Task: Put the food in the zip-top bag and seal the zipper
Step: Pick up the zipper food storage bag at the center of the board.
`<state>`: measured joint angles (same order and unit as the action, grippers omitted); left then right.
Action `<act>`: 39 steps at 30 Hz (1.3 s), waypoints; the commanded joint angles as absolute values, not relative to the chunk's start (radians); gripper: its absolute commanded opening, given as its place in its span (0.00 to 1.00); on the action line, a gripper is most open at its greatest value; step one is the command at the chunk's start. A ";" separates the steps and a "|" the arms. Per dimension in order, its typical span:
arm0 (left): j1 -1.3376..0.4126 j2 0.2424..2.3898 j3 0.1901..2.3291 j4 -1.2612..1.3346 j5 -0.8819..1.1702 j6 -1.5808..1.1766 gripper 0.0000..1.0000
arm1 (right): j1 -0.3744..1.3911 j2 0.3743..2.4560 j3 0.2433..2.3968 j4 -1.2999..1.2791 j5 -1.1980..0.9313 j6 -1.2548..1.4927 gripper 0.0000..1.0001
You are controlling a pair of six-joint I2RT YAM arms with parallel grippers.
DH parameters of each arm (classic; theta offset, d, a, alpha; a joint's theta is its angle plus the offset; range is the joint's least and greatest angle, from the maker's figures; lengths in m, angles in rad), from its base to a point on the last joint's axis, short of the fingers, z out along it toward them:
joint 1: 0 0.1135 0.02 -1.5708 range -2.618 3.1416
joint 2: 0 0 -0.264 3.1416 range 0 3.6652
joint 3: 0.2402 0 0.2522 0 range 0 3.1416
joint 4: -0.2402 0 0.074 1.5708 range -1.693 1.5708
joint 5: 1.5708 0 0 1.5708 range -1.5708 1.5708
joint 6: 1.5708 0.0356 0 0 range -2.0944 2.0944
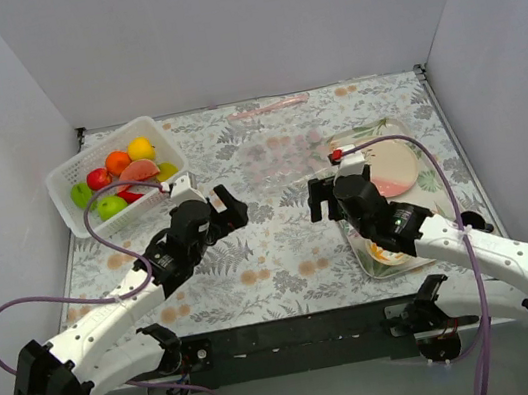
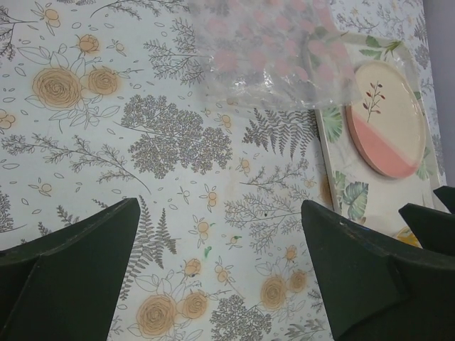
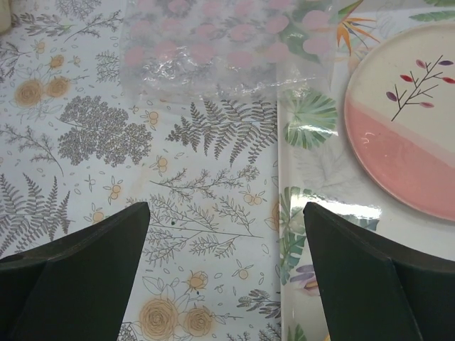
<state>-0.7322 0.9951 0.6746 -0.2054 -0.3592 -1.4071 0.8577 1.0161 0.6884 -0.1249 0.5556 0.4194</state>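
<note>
- 3 views, and only the top one takes in the food (image 1: 123, 170): red and green apples, an orange, a lemon and a watermelon slice, piled in the white slotted basket (image 1: 63, 196) at the far left of the bench (image 1: 274, 257).
- Only that view shows me the zipper (image 1: 269, 106), a pale-pink strip near the back wall, at the far end of the zip-top bag (image 1: 281, 149). The bag lies flat mid-bench, well apart from the basket.
- 2 wrist views give me the bag's near edge up close: crinkled clear plastic with pink dots, its right corner reaching over the edge of the leafy tray (image 3: 306, 177).
- From the wrists I can also read the sprig drawn on the pink-and-cream plate (image 3: 405, 142), which sits on that tray; from above it is just a two-tone disc.
- Left pincer (image 2: 220, 206): released, jaws spread wide, nothing between them, only floral cloth below, with the bag's edge ahead of the tips.
- Right pincer (image 3: 226, 206): released just as wide, gripping nothing, with the tray's left edge under its right jaw.
</note>
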 commanded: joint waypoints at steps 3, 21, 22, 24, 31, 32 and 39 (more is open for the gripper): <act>-0.730 1.012 0.767 -0.255 -0.332 -1.385 0.98 | 0.859 1.041 0.758 -0.140 0.595 0.463 0.99; -0.723 1.068 0.914 -0.391 -0.399 -1.422 0.98 | 0.552 1.777 1.379 -0.208 0.336 0.362 0.96; -0.719 1.075 0.928 -0.396 -0.397 -1.422 0.98 | 0.539 1.828 1.496 -0.234 0.342 0.362 0.96; -0.716 1.086 0.940 -0.409 -0.403 -1.422 0.98 | 0.497 1.958 1.592 -0.291 0.339 0.356 0.95; -0.678 1.146 1.009 -0.426 -0.350 -1.402 0.98 | 0.312 2.223 1.919 -0.376 0.209 0.330 0.94; -0.677 1.149 1.011 -0.425 -0.344 -1.401 0.98 | 0.293 2.261 1.966 -0.368 0.163 0.324 0.93; -0.654 1.158 0.989 -0.417 -0.315 -1.385 0.98 | 0.221 2.398 2.097 -0.414 -0.093 0.351 0.87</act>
<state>-0.6724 1.1595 0.9771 -0.4099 -0.3382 -1.4059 0.2245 2.3814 2.0720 -0.3931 0.0933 0.3378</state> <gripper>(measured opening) 0.981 0.883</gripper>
